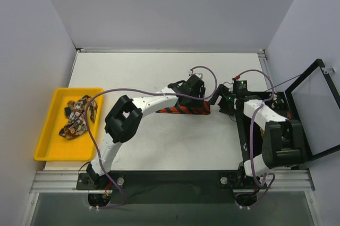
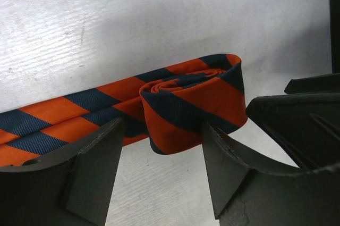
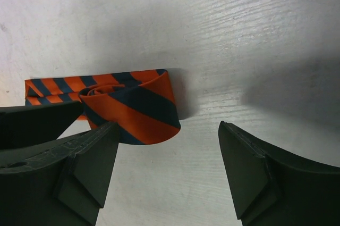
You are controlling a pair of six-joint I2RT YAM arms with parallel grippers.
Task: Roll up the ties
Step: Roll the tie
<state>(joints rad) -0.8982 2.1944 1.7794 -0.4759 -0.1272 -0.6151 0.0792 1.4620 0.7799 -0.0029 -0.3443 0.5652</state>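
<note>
The red-orange and dark striped tie (image 1: 180, 110) lies flat mid-table, its right end wound into a small roll (image 1: 204, 109). In the left wrist view the roll (image 2: 196, 103) sits just beyond my open left gripper (image 2: 162, 149), close to the right finger (image 2: 228, 157). In the right wrist view the roll (image 3: 133, 106) lies by the left finger (image 3: 90, 157) of my open, empty right gripper (image 3: 167, 149). The two grippers face each other at the roll, left gripper (image 1: 203, 100) and right gripper (image 1: 217, 100). Patterned brown and cream ties (image 1: 78, 115) lie bunched in a yellow tray.
The yellow tray (image 1: 48, 149) sits at the table's left edge. A black frame box with an open clear lid (image 1: 313, 109) stands at the right, beside the right arm. Purple cables (image 1: 133, 92) loop over both arms.
</note>
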